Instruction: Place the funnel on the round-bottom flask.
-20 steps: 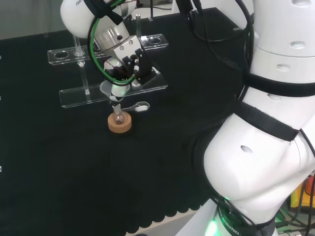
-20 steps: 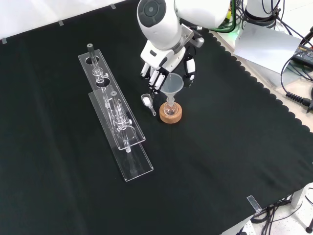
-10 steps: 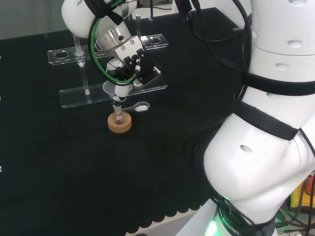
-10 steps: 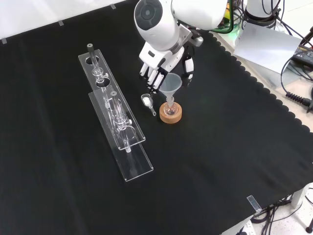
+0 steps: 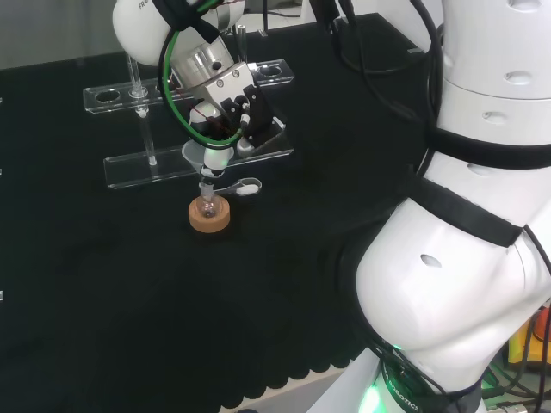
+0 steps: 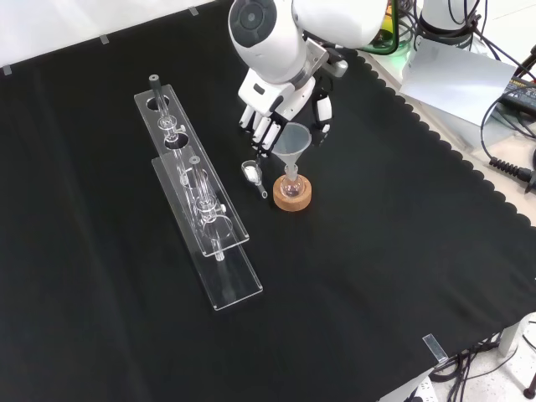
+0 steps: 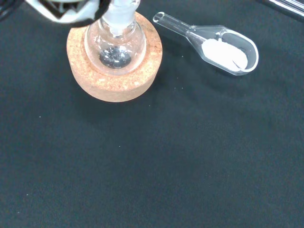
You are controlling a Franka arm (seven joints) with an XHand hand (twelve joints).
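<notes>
Cork ring point(image 7: 114, 64): carrying the round-bottom flask point(image 7: 114, 43).
Funnel point(image 6: 293, 142): sitting in the flask's neck.
Fingers point(image 6: 261, 130): opening around the funnel.

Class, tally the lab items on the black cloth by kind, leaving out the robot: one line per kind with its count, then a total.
Funnel: 1
Round-bottom flask: 1
Cork ring stand: 1
Clear scoop with white powder: 1
Clear rack: 1
Total: 5
</notes>
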